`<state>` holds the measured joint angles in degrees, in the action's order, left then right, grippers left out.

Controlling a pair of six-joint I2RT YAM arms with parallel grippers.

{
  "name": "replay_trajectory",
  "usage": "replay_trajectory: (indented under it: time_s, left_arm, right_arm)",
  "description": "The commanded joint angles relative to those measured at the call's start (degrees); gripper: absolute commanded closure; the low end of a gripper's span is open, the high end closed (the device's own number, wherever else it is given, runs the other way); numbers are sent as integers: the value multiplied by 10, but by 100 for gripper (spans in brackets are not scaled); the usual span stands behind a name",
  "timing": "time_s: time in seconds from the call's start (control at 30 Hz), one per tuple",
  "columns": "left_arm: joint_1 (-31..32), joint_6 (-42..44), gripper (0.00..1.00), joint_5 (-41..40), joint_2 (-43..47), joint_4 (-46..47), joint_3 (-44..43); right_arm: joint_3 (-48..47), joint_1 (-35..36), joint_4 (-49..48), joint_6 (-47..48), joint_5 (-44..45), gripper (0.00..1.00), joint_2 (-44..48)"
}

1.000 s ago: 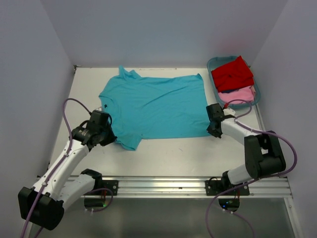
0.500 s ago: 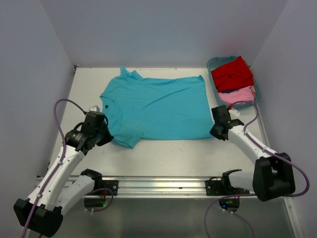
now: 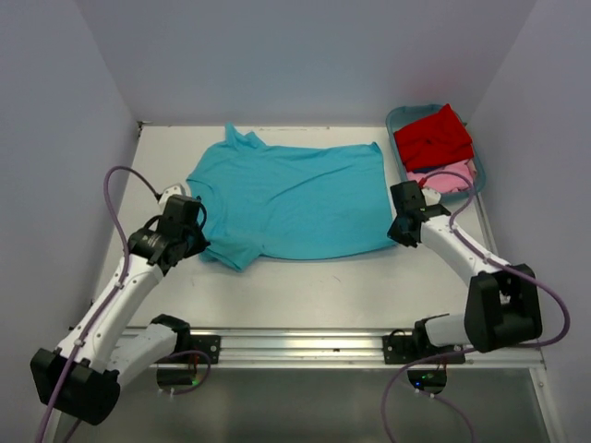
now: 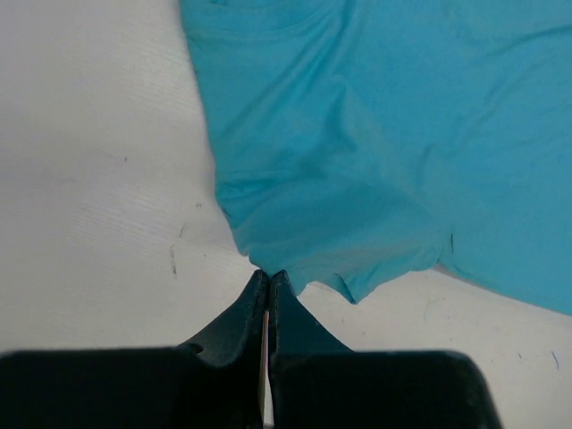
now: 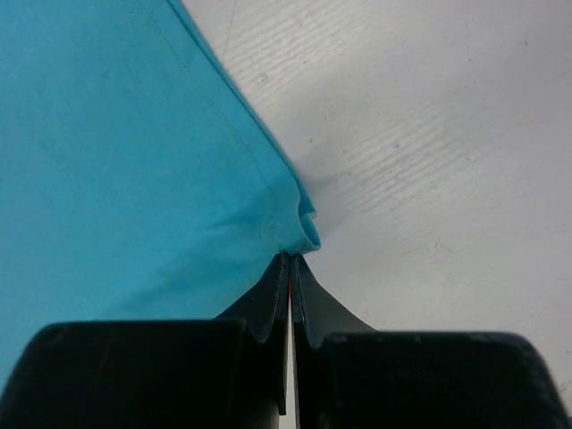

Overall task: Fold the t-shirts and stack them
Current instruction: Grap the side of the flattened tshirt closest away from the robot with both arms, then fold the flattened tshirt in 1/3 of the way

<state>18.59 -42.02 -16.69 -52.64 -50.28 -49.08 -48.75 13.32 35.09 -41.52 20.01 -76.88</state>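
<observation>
The turquoise t-shirt [image 3: 295,198] lies spread flat on the white table, collar at the far left. My left gripper [image 3: 196,245] is shut on the shirt's near left edge beside the sleeve; in the left wrist view its tips [image 4: 269,275] meet at the cloth's [image 4: 357,134] rim. My right gripper [image 3: 396,234] is shut on the shirt's near right hem corner; in the right wrist view the cloth [image 5: 116,152] bunches at the tips [image 5: 292,259]. The red t-shirt [image 3: 432,137] and the pale pink t-shirt [image 3: 452,177] lie in the tub.
The teal plastic tub [image 3: 397,117] stands at the back right corner, just behind my right arm. Grey walls close the table on the left, back and right. A metal rail [image 3: 305,346] runs along the near edge.
Both grippers have moved a little toward the back, still shut on the turquoise shirt. The shirt's near edge has shifted back with them. The right arm's elbow has swung outward.
</observation>
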Motion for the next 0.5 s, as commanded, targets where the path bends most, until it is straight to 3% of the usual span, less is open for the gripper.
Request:
replay_trajectory:
  time_s: [0.0, 0.47]
  left_arm:
    - [2, 40, 100, -54, -49, 92, 3]
    - [-40, 102, 100, -91, -183, 201, -60]
  right_arm:
    - [-36, -3, -23, 20, 8, 100, -47]
    - [-166, -8, -35, 54, 28, 100, -184]
